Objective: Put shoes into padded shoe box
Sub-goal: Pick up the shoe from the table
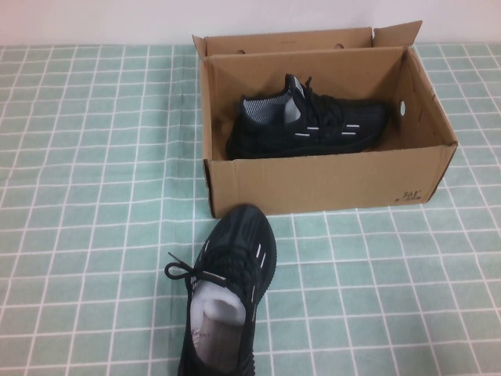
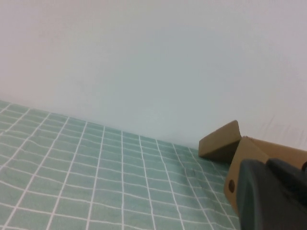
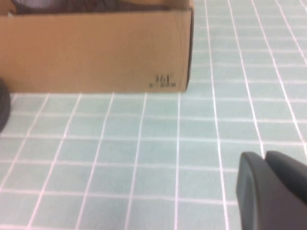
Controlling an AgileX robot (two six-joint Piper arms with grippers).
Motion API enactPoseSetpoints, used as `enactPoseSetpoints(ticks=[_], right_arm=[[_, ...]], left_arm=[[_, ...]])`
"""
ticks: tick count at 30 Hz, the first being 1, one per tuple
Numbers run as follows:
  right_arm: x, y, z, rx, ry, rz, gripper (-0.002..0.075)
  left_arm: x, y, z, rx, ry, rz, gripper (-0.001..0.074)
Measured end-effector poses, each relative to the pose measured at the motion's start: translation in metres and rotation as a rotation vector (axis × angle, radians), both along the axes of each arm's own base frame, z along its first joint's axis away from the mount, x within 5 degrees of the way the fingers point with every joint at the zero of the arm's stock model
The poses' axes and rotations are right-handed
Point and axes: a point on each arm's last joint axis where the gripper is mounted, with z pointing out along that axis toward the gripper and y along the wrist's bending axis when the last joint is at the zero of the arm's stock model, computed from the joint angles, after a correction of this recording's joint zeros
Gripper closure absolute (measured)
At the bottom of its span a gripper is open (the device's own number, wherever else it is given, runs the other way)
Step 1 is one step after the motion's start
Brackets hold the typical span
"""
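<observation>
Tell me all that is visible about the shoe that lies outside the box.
The outer shoe is a black knit sneaker with thin white dashes on its sides, black laces tied in a bow and a pale grey insole. It stands upright on its sole on the checked cloth, toe pointing at the box front, close to it but apart. Its heel is cut off by the picture's edge. Neither claw is seen near it; only a dark part of each shows in its wrist view.

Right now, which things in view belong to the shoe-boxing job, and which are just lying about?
Job:
- shoe in the box, upright on its sole
- shoe on the table, in front of the box
- cardboard shoe box, flaps open

Lying about:
- nothing besides the checked tablecloth

Left pincer and right pincer show only at wrist-view edges.
</observation>
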Motion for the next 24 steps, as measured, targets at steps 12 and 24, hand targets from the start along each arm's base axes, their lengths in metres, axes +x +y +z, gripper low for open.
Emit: enactPoseSetpoints(ticks=[12, 24], right_arm=[[-0.006, 0.004, -0.045, 0.368, 0.236, -0.127, 0.0729], [-0.020, -0.013, -0.047, 0.317, 0.006, -0.307, 0.0729]], left_arm=[[-0.002, -0.002, 0.008, 0.052, -0.007, -0.013, 0.0739], [-0.003, -0.003, 0.012, 0.080, -0.003, -0.024, 0.0739]])
